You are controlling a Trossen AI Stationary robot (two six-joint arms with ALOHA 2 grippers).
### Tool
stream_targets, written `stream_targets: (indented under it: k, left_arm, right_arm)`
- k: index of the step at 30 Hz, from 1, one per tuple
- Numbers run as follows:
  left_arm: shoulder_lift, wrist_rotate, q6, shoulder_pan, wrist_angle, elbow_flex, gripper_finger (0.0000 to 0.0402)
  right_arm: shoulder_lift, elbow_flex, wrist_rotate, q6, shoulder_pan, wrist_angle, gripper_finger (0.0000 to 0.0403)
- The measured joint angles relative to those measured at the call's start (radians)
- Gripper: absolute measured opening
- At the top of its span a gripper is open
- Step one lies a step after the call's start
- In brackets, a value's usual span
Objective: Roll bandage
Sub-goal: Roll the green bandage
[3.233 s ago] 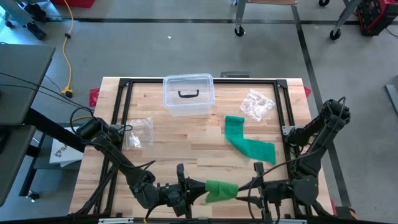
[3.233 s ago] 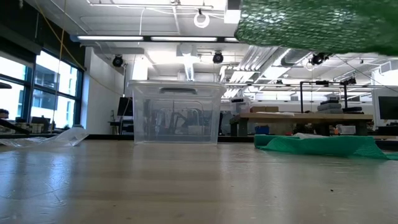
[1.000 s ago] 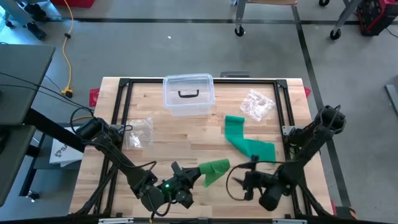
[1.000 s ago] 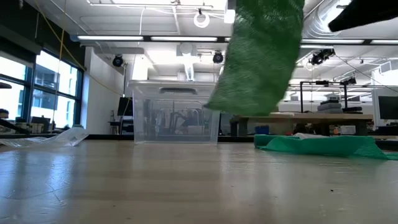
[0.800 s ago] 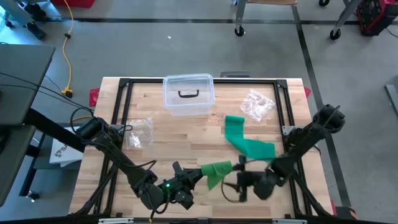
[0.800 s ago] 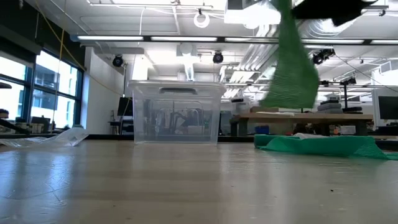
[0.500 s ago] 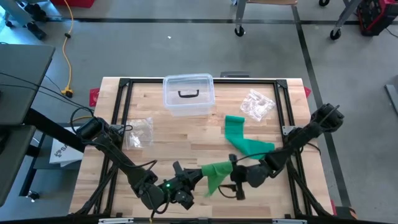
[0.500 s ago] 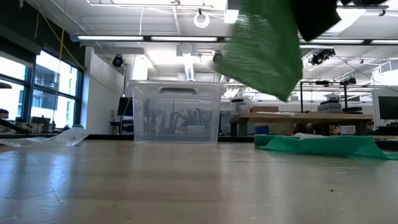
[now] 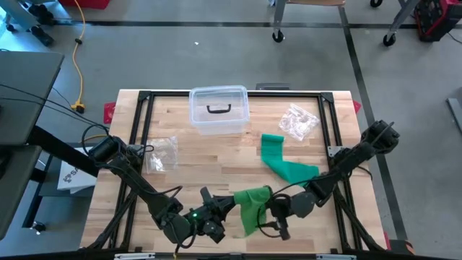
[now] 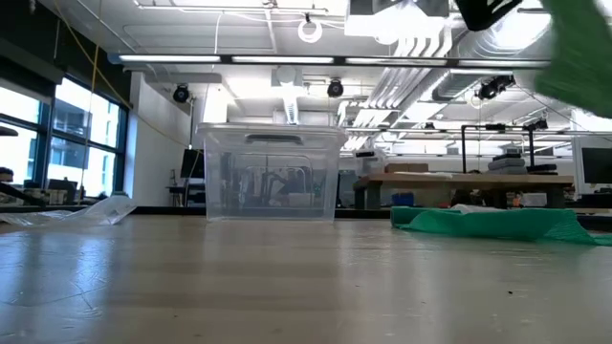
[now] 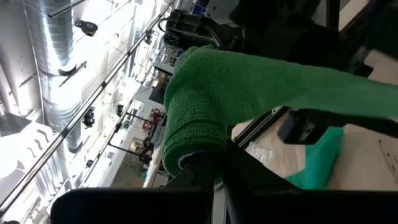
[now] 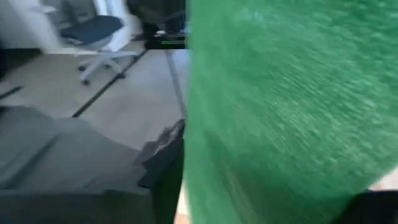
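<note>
A green bandage (image 9: 252, 204) hangs above the table's near edge, and my left gripper (image 9: 225, 207) is shut on its rolled end (image 11: 189, 134). Its free strip (image 11: 311, 87) runs away toward my right gripper (image 9: 278, 211), which stands close against the strip's right side. In the right wrist view the green cloth (image 12: 286, 106) fills most of the picture. In the low view the strip (image 10: 583, 57) shows high at the right. More green bandage (image 9: 289, 167) lies crumpled flat on the table's right half. My left gripper pinches the bandage's rolled end (image 11: 186, 158) between its two fingers (image 11: 239, 171). The fingers lie level and come from the table's left. The roll is lifted clear of the table, and the free strip leads off it toward the right arm.
A clear lidded box (image 9: 219, 110) stands at the far middle. Crumpled clear plastic bags lie at the far right (image 9: 298, 121) and at the left (image 9: 162, 154). A black frame (image 9: 144, 97) borders the table.
My right gripper has moved toward the table's left, up to the hanging bandage, and has turned as it went. The bandage's free strip has swung about and now hangs toward the near edge. Its rolled end has stayed in my left gripper.
</note>
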Motion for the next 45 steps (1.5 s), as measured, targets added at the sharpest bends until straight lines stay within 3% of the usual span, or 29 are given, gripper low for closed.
stream_targets:
  k: [5, 7, 12, 16, 19, 23, 28, 38, 45]
  left_arm:
    - [0.000, -0.005, -0.013, 0.005, -0.021, 0.000, 0.0007]
    - [0.000, -0.007, -0.052, 0.007, -0.065, 0.000, 0.0007]
    - [0.000, -0.007, -0.259, 0.009, -0.263, 0.000, 0.0007]
    - [0.001, 0.024, -0.439, 0.021, -0.395, 0.000, 0.0007]
    - [0.014, 0.071, -0.491, 0.038, -0.443, -0.002, 0.0007]
    - [0.043, 0.107, -0.528, 0.061, -0.442, 0.000, 0.0007]
    - [0.111, 0.119, -0.548, 0.093, -0.436, 0.000, 0.0007]
    - [0.239, 0.158, -0.521, 0.115, -0.256, 0.000, 0.0007]
    - [0.259, 0.252, -0.482, 0.097, -0.138, 0.000, 0.0007]
  right_arm:
    - [0.000, 0.000, 0.001, 0.027, 0.001, 0.080, 0.0041]
    - [0.000, 0.000, 0.001, 0.015, 0.002, 0.166, 0.0013]
    - [-0.018, 0.060, -0.006, -0.047, 0.029, 0.277, 0.0007]
    - [-0.048, 0.185, -0.008, -0.105, 0.057, 0.180, 0.0004]
    - [-0.050, 0.313, -0.013, -0.144, 0.073, 0.030, 0.0001]
    - [-0.047, 0.484, -0.010, -0.143, 0.080, -0.213, 0.0001]
    - [-0.046, 0.620, 0.023, -0.126, 0.076, -0.329, 0.0001]
    - [-0.046, 0.778, 0.204, -0.169, 0.056, -0.513, 0.0000]
    - [-0.088, 0.821, 0.416, -0.278, 0.040, -0.633, 0.0000]
